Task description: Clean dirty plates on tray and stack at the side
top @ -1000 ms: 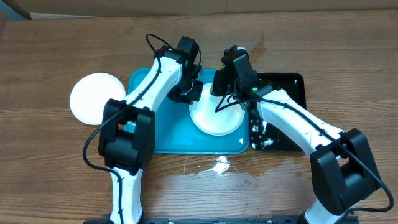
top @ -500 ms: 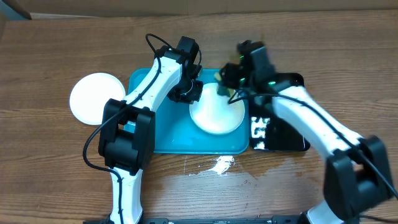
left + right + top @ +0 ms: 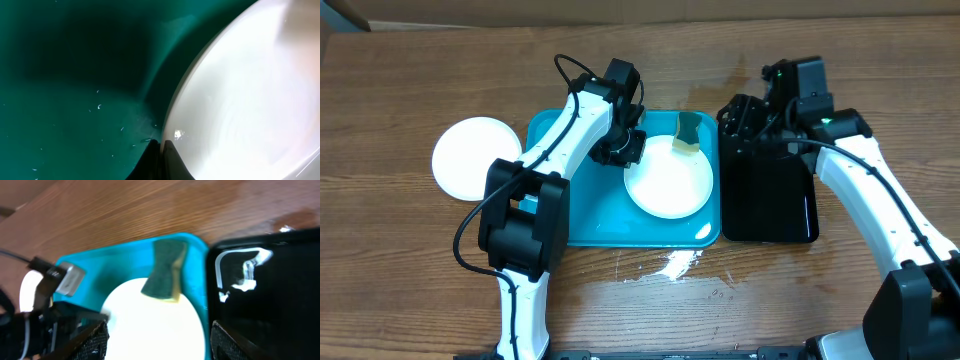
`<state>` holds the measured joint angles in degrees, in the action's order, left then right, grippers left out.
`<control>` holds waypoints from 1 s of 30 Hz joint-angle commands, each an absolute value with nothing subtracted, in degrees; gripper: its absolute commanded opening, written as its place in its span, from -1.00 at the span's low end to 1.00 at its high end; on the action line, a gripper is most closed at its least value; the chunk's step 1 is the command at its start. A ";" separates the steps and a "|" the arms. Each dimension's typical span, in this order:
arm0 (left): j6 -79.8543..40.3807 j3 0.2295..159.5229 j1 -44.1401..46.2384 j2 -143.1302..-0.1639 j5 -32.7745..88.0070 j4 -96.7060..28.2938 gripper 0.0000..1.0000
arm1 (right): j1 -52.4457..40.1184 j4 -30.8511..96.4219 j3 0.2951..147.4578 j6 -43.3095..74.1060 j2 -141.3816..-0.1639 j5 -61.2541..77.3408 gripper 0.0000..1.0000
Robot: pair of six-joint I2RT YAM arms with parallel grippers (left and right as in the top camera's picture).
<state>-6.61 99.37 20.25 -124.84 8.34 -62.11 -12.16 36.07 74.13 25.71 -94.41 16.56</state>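
Note:
A white plate (image 3: 668,182) (image 3: 150,322) (image 3: 240,90) lies in the right half of the turquoise tray (image 3: 570,205) (image 3: 95,267) (image 3: 70,100). My left gripper (image 3: 625,148) (image 3: 162,150) is shut, with the plate's upper left rim between its tips. A green and yellow sponge (image 3: 688,131) (image 3: 165,270) lies loose on the plate's far edge and the tray. My right gripper (image 3: 740,118) (image 3: 160,342) hangs open and empty over the black tray's far left corner. A second white plate (image 3: 472,158) rests on the table left of the tray.
A narrow black tray (image 3: 770,195) (image 3: 270,290) sits right against the turquoise tray's right side. A small wet patch (image 3: 670,266) marks the wood in front of the tray. The left arm (image 3: 560,150) spans the tray's left half.
My right gripper has opened, let go of the sponge and moved right, off the plate to over the black tray. The sponge now lies at the plate's far edge. The left arm has not moved.

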 commanded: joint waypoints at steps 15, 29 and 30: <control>-5.13 99.15 20.12 -125.36 8.36 -62.37 -0.92 | -22.06 22.00 78.89 23.97 -112.81 7.27 0.37; -5.10 99.13 20.12 -125.36 8.34 -62.30 -0.92 | -25.19 19.35 78.89 23.97 -116.33 1.10 0.04; -5.13 99.15 20.12 -125.36 8.34 -62.33 -0.92 | -25.19 19.42 78.89 23.97 -116.33 1.10 -0.04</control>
